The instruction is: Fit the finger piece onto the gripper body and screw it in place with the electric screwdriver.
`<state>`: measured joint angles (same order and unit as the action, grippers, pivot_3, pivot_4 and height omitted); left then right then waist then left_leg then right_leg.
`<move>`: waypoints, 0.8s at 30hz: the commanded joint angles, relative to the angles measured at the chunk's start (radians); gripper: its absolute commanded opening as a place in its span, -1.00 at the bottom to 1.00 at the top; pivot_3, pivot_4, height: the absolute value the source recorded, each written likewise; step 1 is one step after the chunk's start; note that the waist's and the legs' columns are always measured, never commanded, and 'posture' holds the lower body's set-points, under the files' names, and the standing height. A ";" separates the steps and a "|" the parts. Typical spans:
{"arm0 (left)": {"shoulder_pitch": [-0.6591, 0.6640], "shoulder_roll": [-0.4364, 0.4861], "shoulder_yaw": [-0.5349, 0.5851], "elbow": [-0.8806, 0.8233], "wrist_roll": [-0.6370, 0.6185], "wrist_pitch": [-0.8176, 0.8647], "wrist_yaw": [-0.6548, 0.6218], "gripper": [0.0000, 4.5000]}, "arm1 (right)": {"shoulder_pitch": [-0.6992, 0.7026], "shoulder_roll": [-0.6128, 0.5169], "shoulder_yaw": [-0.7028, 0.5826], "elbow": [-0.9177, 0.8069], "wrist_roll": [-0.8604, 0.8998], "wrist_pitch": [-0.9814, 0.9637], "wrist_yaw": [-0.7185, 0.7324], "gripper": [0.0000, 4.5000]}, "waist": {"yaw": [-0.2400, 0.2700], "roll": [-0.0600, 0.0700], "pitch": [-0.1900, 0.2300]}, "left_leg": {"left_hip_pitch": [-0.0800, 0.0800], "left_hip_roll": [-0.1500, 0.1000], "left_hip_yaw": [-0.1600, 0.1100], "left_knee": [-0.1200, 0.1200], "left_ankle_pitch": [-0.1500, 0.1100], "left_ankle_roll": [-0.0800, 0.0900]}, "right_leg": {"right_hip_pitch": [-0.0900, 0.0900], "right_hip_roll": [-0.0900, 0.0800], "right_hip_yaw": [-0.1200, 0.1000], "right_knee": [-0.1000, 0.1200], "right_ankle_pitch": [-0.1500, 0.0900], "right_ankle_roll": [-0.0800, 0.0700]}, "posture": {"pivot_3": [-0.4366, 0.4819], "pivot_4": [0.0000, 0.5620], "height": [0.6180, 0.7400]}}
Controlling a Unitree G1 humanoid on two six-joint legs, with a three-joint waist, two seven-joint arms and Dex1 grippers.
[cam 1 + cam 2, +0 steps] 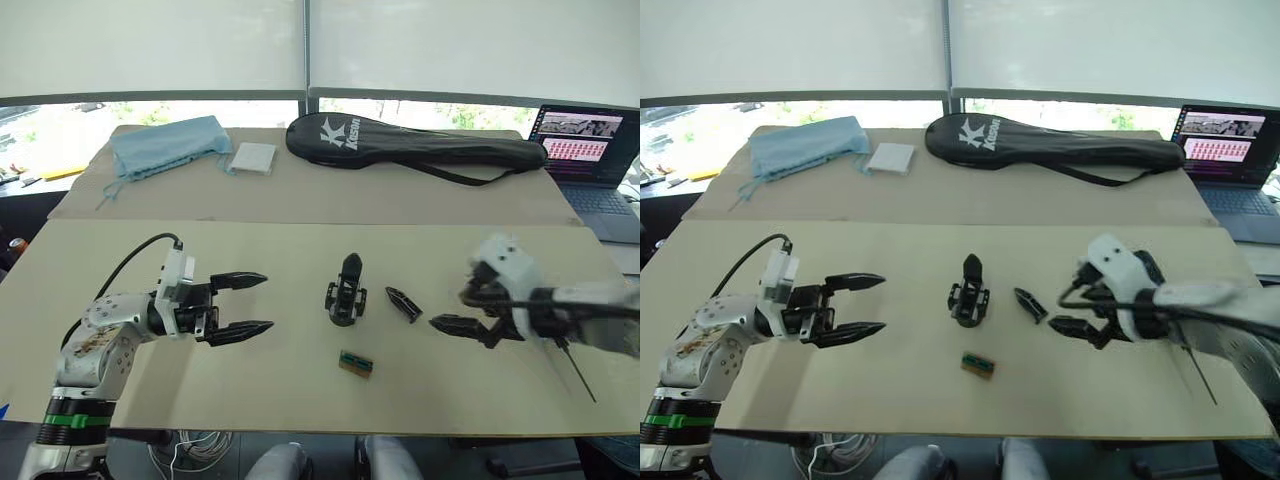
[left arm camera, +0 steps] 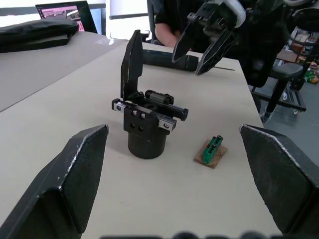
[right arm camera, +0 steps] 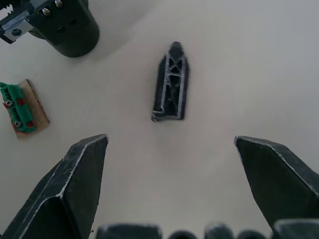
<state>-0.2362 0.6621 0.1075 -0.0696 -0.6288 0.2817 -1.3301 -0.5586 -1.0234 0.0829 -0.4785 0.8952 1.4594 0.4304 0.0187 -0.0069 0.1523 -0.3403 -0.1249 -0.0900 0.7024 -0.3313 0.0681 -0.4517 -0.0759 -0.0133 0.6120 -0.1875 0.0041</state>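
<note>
The gripper body [image 1: 345, 297] stands upright at the table's middle, its one black finger pointing up. Just to its right the finger piece [image 1: 403, 304] lies flat on the table, ribbed face up in the right wrist view [image 3: 171, 83]. My right gripper [image 1: 1060, 310] hovers open just right of the finger piece, touching nothing. My left gripper [image 1: 262, 301] is open and empty, left of the gripper body and pointing at it. The electric screwdriver [image 2: 162, 59] lies behind my right gripper; my right arm hides most of it, and its thin bit [image 1: 578, 373] sticks out.
A small green-brown block [image 1: 356, 364] lies in front of the gripper body. On the far table are a black racket bag [image 1: 420, 145], a blue cloth [image 1: 165, 145] and a white pad [image 1: 252, 158]. A laptop [image 1: 590, 150] sits at far right.
</note>
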 commanded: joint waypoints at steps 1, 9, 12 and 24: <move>0.005 -0.006 0.006 -0.048 -0.007 -0.010 0.016 0.98 | -0.092 0.043 0.104 0.044 -0.063 0.074 -0.014 1.00 | 0.002 0.000 0.000 | -0.004 -0.001 0.000 0.001 0.000 0.000 | -0.004 0.000 0.000 0.001 0.000 0.000 | -0.05 -0.47 1.00; 0.063 -0.019 0.010 -0.103 -0.009 -0.016 0.049 0.98 | -0.180 0.166 0.259 0.130 -0.227 0.081 -0.055 1.00 | -0.004 0.000 0.000 | -0.008 -0.002 0.000 0.004 0.000 0.000 | -0.007 0.000 -0.002 0.001 0.001 0.001 | -0.05 -0.47 1.00; 0.063 -0.017 0.010 -0.106 -0.012 -0.014 0.053 0.98 | -0.186 0.178 0.276 0.139 -0.256 0.080 -0.038 1.00 | -0.005 0.000 0.000 | -0.008 -0.001 0.000 0.007 0.000 0.000 | -0.007 0.000 -0.001 0.002 0.001 0.000 | -0.05 -0.47 1.00; 0.053 -0.014 0.000 -0.105 -0.014 -0.013 0.032 0.98 | -0.196 0.279 0.327 0.253 -0.358 0.049 0.011 1.00 | -0.020 0.000 -0.001 | -0.006 -0.001 0.000 0.009 0.001 -0.001 | -0.005 0.001 0.000 0.005 0.005 -0.002 | -0.05 -0.47 1.00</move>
<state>-0.1746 0.6414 0.0992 -0.1437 -0.6292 0.2836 -1.2887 -0.7603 -0.7555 0.3863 -0.2415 0.5523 1.5303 0.4344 -0.0012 -0.0074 0.1510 -0.3462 -0.1256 -0.0898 0.7115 -0.3307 0.0673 -0.4568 -0.0751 -0.0137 0.6170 -0.1830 0.0024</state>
